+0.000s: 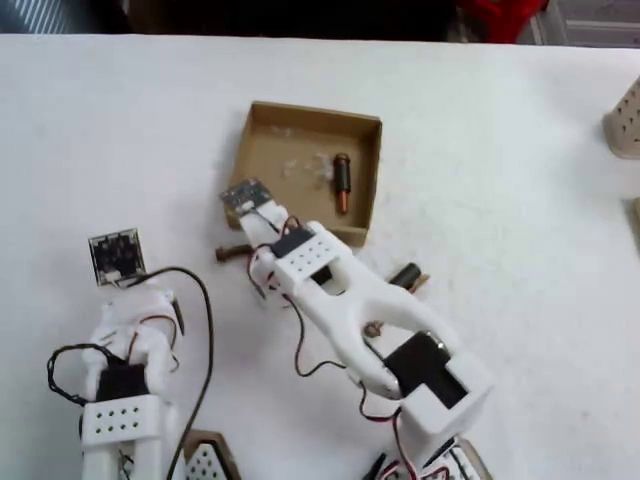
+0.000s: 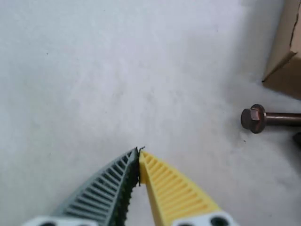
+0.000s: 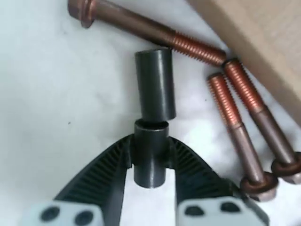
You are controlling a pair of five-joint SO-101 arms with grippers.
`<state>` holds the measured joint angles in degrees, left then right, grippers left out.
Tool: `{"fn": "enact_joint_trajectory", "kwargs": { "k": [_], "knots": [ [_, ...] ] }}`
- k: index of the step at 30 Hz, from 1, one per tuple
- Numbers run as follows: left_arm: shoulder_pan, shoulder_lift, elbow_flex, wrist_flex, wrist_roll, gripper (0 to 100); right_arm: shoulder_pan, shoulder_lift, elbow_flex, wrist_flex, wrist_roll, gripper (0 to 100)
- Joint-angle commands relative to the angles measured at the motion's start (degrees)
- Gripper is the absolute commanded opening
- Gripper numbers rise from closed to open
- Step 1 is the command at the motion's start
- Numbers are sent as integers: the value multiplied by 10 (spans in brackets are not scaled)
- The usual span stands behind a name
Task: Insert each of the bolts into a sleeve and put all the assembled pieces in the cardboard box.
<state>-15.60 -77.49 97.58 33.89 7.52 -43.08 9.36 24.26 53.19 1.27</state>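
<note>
The open cardboard box lies on the white table and holds one bolt-in-sleeve piece. My right gripper is shut on a black sleeve by the box's near corner. A second black sleeve lies end to end with it. Three copper bolts lie around them: a long one beyond and two beside the box wall. My left gripper is shut and empty over bare table, with a bolt head off to one side. The high view shows that bolt.
Another dark sleeve with a copper end lies on the far side of the right arm. A beige perforated cone stands at the table's right edge. Loose black cable loops beside the left arm.
</note>
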Motion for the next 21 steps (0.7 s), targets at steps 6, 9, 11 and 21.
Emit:
{"fn": "enact_joint_trajectory", "kwargs": {
  "k": [6, 9, 11, 21],
  "knots": [
    [-6, -8, -2, -19, -4, 23, 36, -187, 72, 34, 3, 17],
    [-6, -8, -2, -19, -4, 23, 79, -261, 122, 34, 3, 17],
    [-6, -8, -2, -19, -4, 23, 103, -307, 161, 33, 3, 17],
    [15, -8, -2, -17, 37, 24, 205, -429, 324, 31, 3, 18]
  ]
}}
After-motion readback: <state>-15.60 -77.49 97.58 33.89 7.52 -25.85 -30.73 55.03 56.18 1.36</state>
